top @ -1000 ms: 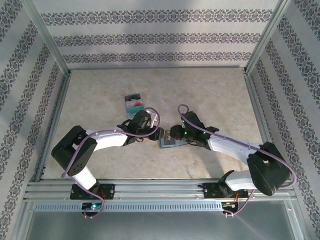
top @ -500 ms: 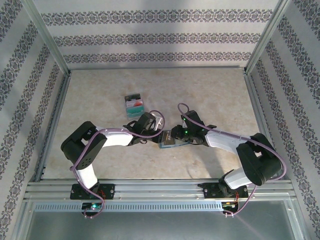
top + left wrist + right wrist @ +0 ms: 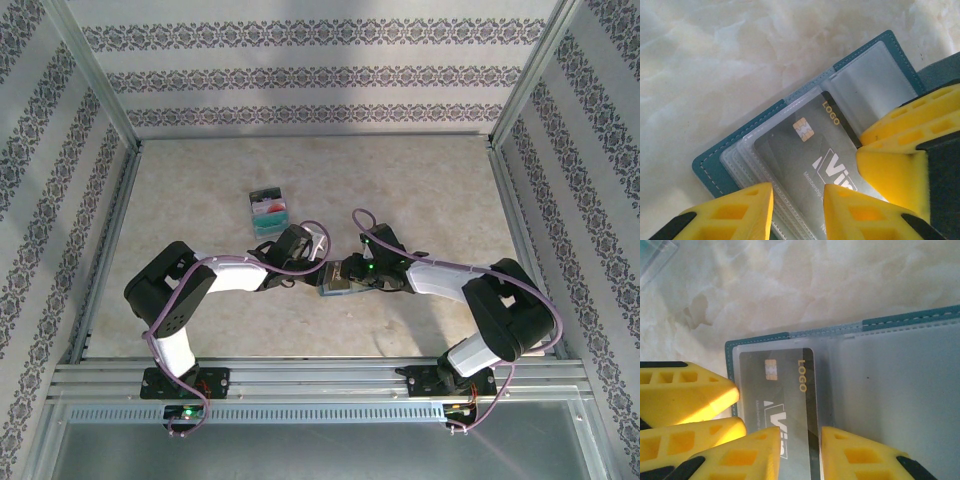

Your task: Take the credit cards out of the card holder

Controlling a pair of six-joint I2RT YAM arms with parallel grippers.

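Cream stone-look table (image 3: 200, 300) with cloudy marks is the biggest thing here, and it has flowery striped walls (image 3: 300, 70) on three sides. Two white and black robot arms reach over it and bend in to the middle, the left arm (image 3: 230, 272) from one side and the right arm (image 3: 450, 278) from the other.

Where the two arms meet lies the small teal book-like folding card holder (image 3: 875, 90). It is open on the table, so its clear plastic pockets face up. The pocket on one side looks empty.

Further back and to the left, apart from the holder, sits a small pile of cards (image 3: 268, 210) in red, teal and a dark colour.

The left claw (image 3: 797, 210) has chunky yellow fingers. They point down at the card side of the holder and stand a little way apart. The clear pocket edges and the card show in the gap. Nothing looks squeezed between them.

The right claw (image 3: 800, 455) has the same yellow fingers, also a little way apart. They come down over the long edge of the card beside the holder's fold. It does not look like it has hold of anything. The two claws are just beside each other.

In the pockets on the other side sits a thin dark grey plastic card (image 3: 810, 150) with the word LOGO in gold. It is still inside the holder.

A tiny gold chip (image 3: 804, 130) is on the card.
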